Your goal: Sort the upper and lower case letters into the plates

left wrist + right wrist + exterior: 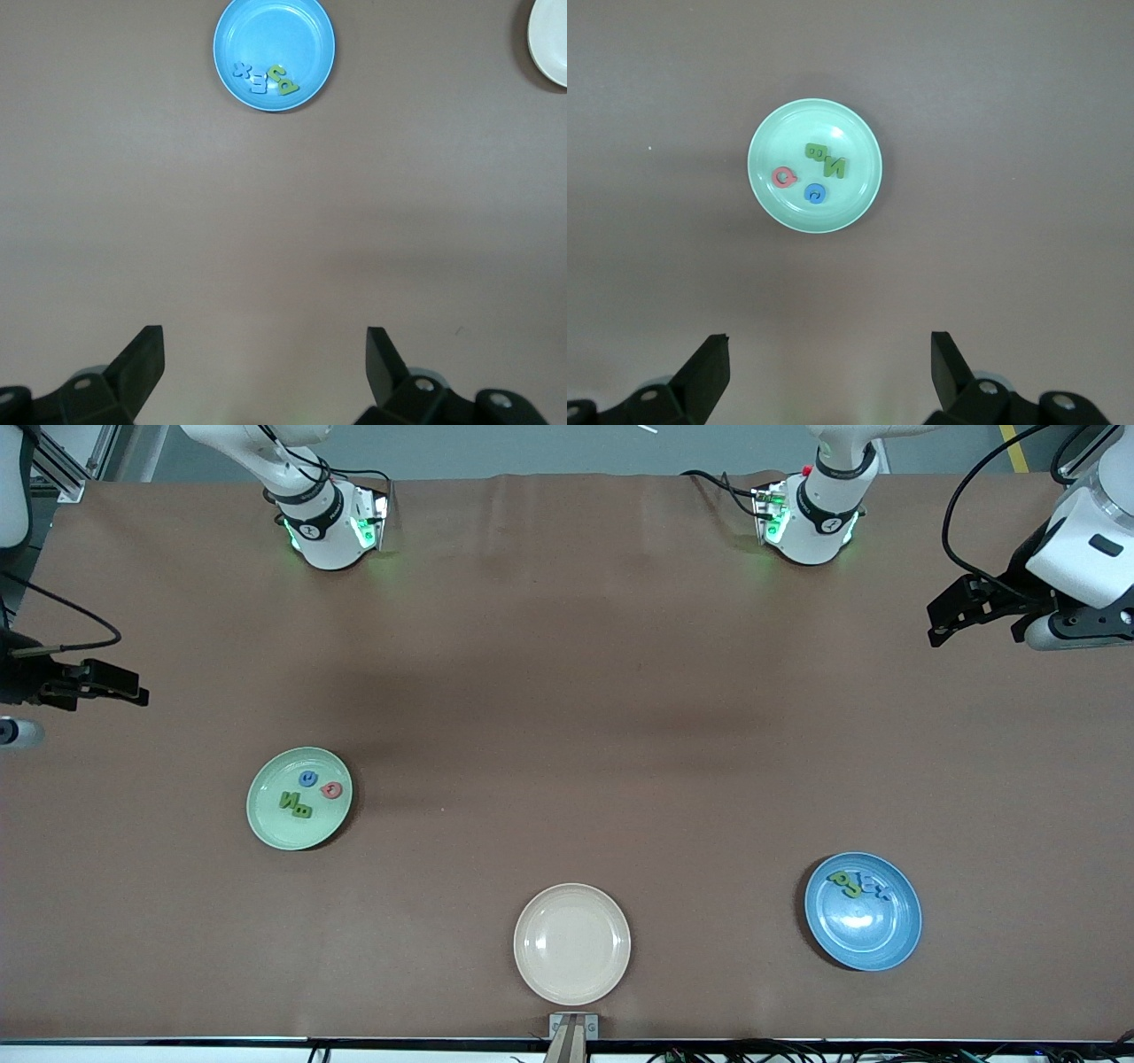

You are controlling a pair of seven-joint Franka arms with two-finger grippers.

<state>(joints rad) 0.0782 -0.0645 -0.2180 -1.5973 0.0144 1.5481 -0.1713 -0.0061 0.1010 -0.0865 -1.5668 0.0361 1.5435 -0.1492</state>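
Observation:
The pale mint green plate (266,819) lies toward the right arm's end of the table. It holds two green letters (296,804), a blue one (307,779) and a pinkish red one (330,789). In the right wrist view the same plate (775,142) shows beyond my open, empty right gripper (830,338). The glossy blue plate (873,939) lies toward the left arm's end, holding two green letters (846,883) and two blue ones (874,888). My left gripper (266,332) is open and empty, with that plate (283,27) in its view. Both grippers (939,624) (137,689) hang at the table's ends.
An empty beige cream plate (571,943) sits near the front edge, between the two other plates; its rim (554,40) shows in the left wrist view. A small bracket (573,1027) is fixed at the table's front edge. Both arm bases stand along the back.

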